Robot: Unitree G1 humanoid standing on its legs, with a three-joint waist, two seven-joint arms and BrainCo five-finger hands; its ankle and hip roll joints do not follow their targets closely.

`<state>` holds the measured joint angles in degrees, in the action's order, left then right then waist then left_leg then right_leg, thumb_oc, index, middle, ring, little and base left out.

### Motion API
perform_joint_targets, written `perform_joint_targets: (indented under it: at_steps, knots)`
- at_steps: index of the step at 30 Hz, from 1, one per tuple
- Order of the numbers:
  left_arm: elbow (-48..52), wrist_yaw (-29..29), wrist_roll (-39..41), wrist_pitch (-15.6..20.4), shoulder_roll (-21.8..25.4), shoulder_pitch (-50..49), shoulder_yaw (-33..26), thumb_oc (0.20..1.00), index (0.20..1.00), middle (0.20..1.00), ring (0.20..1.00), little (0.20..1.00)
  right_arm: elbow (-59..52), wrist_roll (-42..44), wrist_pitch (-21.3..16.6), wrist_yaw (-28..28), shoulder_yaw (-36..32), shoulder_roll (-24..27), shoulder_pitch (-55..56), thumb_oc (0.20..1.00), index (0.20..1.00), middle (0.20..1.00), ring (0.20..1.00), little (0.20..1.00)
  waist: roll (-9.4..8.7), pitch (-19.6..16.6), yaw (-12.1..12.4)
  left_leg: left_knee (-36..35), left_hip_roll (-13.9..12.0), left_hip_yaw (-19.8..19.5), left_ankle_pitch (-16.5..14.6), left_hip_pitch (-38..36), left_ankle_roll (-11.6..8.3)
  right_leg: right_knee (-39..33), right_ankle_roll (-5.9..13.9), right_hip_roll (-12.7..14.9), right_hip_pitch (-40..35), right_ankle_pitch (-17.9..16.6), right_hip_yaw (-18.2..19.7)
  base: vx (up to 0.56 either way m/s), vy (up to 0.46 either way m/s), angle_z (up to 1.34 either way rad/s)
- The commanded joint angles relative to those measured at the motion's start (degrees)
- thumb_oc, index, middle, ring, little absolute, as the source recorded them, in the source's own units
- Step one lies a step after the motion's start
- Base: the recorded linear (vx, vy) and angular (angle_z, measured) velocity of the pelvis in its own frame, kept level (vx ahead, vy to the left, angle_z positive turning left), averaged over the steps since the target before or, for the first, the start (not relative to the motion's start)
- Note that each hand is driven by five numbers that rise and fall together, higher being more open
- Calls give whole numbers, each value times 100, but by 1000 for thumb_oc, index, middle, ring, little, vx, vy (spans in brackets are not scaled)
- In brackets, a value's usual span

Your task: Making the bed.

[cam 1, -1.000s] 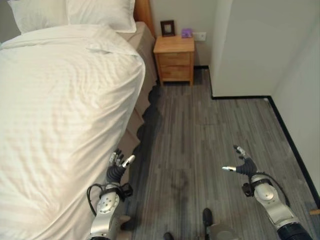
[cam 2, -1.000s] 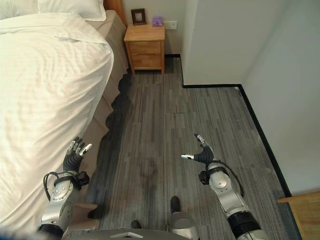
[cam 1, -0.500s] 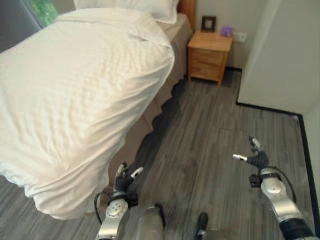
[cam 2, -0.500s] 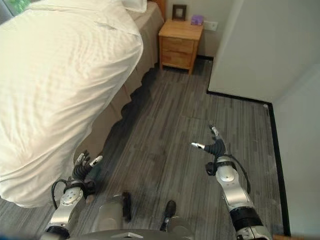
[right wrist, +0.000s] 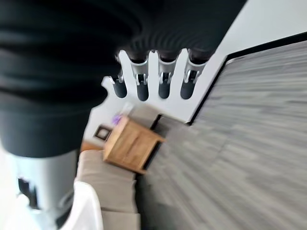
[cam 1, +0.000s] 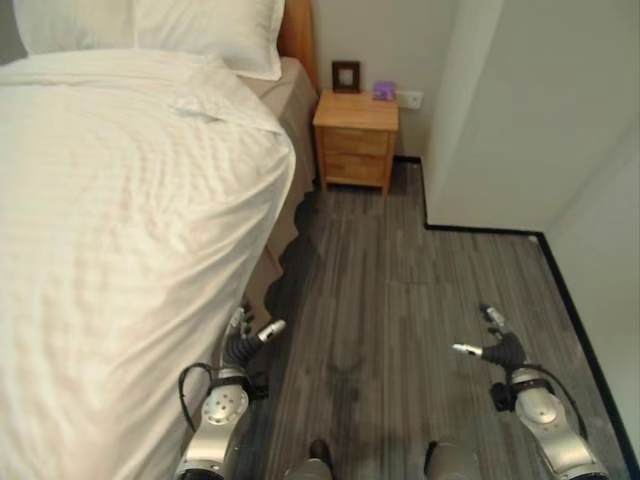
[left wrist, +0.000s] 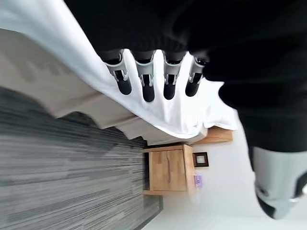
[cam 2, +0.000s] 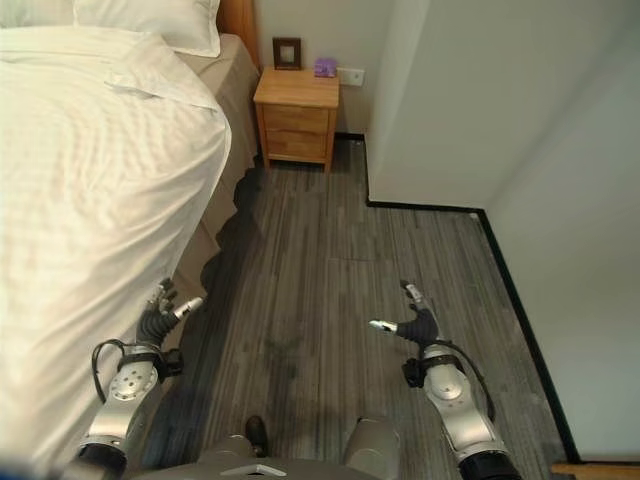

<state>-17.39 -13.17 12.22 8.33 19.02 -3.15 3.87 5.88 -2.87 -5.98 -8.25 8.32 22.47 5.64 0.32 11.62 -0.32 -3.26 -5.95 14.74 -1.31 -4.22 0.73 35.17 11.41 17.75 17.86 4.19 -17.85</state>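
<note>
Two silver-grey metal arms end in the left hand (cam 1: pixel 243 343) and the right hand (cam 1: pixel 497 347): silver fingers with dark tips, and a dark ribbed cover over each hand's back and wrist.

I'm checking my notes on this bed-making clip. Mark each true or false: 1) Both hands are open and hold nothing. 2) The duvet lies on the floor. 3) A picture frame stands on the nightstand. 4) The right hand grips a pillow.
1) True: the left hand and the right hand have relaxed fingers and hold nothing.
2) False: the white duvet covers the bed, draping over its side.
3) True: a picture frame stands on the wooden nightstand.
4) False: the right hand hangs over the floor; the pillows lie at the bed's head.
</note>
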Motion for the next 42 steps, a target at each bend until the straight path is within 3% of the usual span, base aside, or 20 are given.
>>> perform_joint_targets:
  at_steps: [1, 3, 4, 8, 10, 11, 13, 16, 20, 21, 23, 25, 28, 29, 30, 33, 35, 39, 40, 42]
  knots:
    - [433, 243, -100, 207, 289, 6, -146, 1000, 1000, 1000, 1000, 1000, 218, 110, -291, -87, -527, 43, -449, 1000, 1000, 1000, 1000, 1000, -357, 145, -213, -174, -117, -200, 229, -226, -767, -2759, 234, -273, -894, -988, -464, 659, -128, 110]
    - [403, 297, -132, 183, 280, 43, -157, 1000, 1000, 1000, 1000, 1000, 274, 105, -273, -115, -557, 2, -453, 1000, 1000, 1000, 1000, 1000, -342, 120, -346, -174, -183, -295, 46, -394, -856, -3488, 222, -383, -908, -1239, -770, 687, -148, 135]
    - [365, 323, -217, 169, 256, 92, -290, 1000, 1000, 1000, 1000, 1000, 365, 114, -264, -167, -642, -51, -417, 1000, 1000, 1000, 1000, 1000, -377, 66, -446, -174, -289, -310, -328, -760, -1036, -3994, 345, -235, -494, -1476, -1086, 720, -157, 139]
    - [204, 282, -173, 230, 106, -55, -293, 1000, 1000, 1000, 1000, 1000, 460, 39, -237, -88, -527, -54, -256, 1000, 1000, 1000, 1000, 1000, -320, -101, -661, -120, -383, -522, -616, -1636, -1137, -3873, 158, -392, -635, -1587, -682, 707, -154, 77]
    - [119, 314, -116, 209, -1, -180, -275, 1000, 1000, 1000, 1000, 1000, 526, 63, -201, -41, -530, 24, -244, 1000, 1000, 1000, 1000, 1000, -119, -144, -633, 944, -748, -541, -102, -1546, -1350, -3813, -34, -506, -1012, -1558, -801, 662, -227, 44]
    - [103, 284, -17, 213, -58, -234, -281, 1000, 1000, 1000, 1000, 1000, 586, 118, -213, -40, -460, 47, -288, 1000, 1000, 1000, 1000, 1000, -95, -145, -619, 1791, -881, -617, 417, -1286, -1451, -3824, -206, -579, -1253, -1447, -902, 479, -278, 28]
    - [215, 313, 234, 251, -116, -423, -295, 1000, 1000, 1000, 1000, 1000, 528, 270, -215, 2, -335, 135, -424, 1000, 1000, 1000, 1000, 1000, -216, 67, -370, 3592, -871, -717, 1088, -526, -1485, -3860, -556, -734, -1804, -1122, -926, 528, -323, -25]
    - [291, 326, 433, 263, -150, -508, -307, 1000, 1000, 1000, 1000, 1000, 538, 329, -179, 29, -262, 202, -563, 1000, 1000, 1000, 1000, 1000, -442, 218, -34, 4287, -970, -385, 780, 284, -1237, -4016, -651, -838, -2305, -737, -660, 582, -159, -118]
    - [345, 296, 472, 292, -190, -585, -289, 1000, 1000, 1000, 1000, 1000, 574, 290, -151, 77, -125, 214, -719, 1000, 1000, 1000, 1000, 1000, -389, 272, 350, 3112, -845, 74, 535, 1191, -1016, -4017, -468, -902, -2646, -364, -331, 486, 94, -60]
    - [445, 367, 456, 259, -207, -640, -304, 1000, 1000, 1000, 1000, 1000, 532, 240, -181, 85, -116, 205, -706, 1000, 1000, 1000, 1000, 1000, -238, 127, 445, 1709, -860, 829, 762, 1391, -940, -4017, -342, -1024, -2900, -88, -334, 554, 143, -99]
    - [431, 353, 413, 221, -190, -574, -321, 1000, 1000, 1000, 1000, 1000, 504, 209, -225, 14, -157, 235, -826, 1000, 1000, 1000, 1000, 1000, -161, 67, 419, 1061, -953, 1791, 1035, 1345, -1025, -4017, -314, -1191, -3276, 221, -434, 658, 92, -48]
    - [472, 387, 443, 190, -161, -540, -315, 1000, 1000, 1000, 1000, 1000, 399, 232, -240, -4, -171, 250, -883, 1000, 1000, 1000, 1000, 1000, -145, -27, 430, 837, -973, 2492, 1162, 1205, -904, -3882, -246, -1215, -3620, 292, -624, 519, 31, 18]
    - [507, 435, 422, 158, -145, -677, -348, 1000, 1000, 1000, 1000, 1000, 342, 122, -215, 107, -95, 170, -866, 1000, 1000, 1000, 1000, 1000, -215, -165, 552, 510, -467, 2352, 930, 929, -521, -3082, 49, -904, -3696, 46, -868, 471, 173, 3]
    - [527, 421, 419, 163, -114, -613, -333, 1000, 1000, 1000, 1000, 1000, 306, -67, -224, 171, -14, 114, -821, 1000, 1000, 1000, 1000, 1000, -224, -142, 524, 286, -118, 2318, 711, 563, -243, -1633, 359, -337, -3305, -737, -1004, 429, 251, 59]
    - [592, 382, 448, 161, -64, -576, -339, 1000, 1000, 1000, 1000, 1000, 284, -152, -213, 186, 46, 97, -853, 1000, 1000, 1000, 1000, 1000, -171, -85, 454, 187, -51, 2358, 707, 382, -79, -862, 359, -156, -2948, -1274, -958, 413, 230, 78]
    - [864, 277, 594, 243, 71, -433, -455, 1000, 1000, 1000, 1000, 1000, 195, -223, -199, 183, 96, 57, -893, 1000, 1000, 1000, 1000, 1000, -50, 4, 289, -55, -33, 1838, 552, 22, -4, 142, 319, 158, -2130, -1256, -654, 375, -17, 131]
    - [1103, 219, 669, 291, 208, -419, -626, 1000, 1000, 1000, 1000, 1000, 107, -253, -187, 165, 68, 92, -919, 1000, 1000, 1000, 1000, 1000, -105, 12, 244, -105, -106, 1528, 519, 9, -140, -252, 206, 528, -1910, -1040, -767, 372, -223, 220]
    - [1449, 172, 683, 463, 496, -341, -896, 1000, 1000, 1000, 1000, 1000, -87, -104, -223, 177, -89, 191, -877, 1000, 1000, 1000, 1000, 1000, -231, 56, 125, -139, -182, 875, 535, 47, -435, -1675, 97, 330, -1650, -824, -553, 259, -281, 169]
    - [1560, 220, 731, 564, 554, -305, -1055, 1000, 1000, 1000, 1000, 1000, -140, -26, -236, 167, -226, 218, -817, 1000, 1000, 1000, 1000, 1000, -328, 80, 17, -165, -157, 455, 431, -8, -604, -2740, 166, 87, -1521, -799, 5, 337, -302, 181]
    - [1524, 237, 736, 626, 615, -196, -1193, 1000, 1000, 1000, 1000, 1000, -127, 41, -245, 148, -323, 204, -809, 1000, 1000, 1000, 1000, 1000, -410, 98, -44, -174, -164, 137, 337, -48, -707, -3284, 233, -1, -1382, -1004, 506, 388, -350, 151]
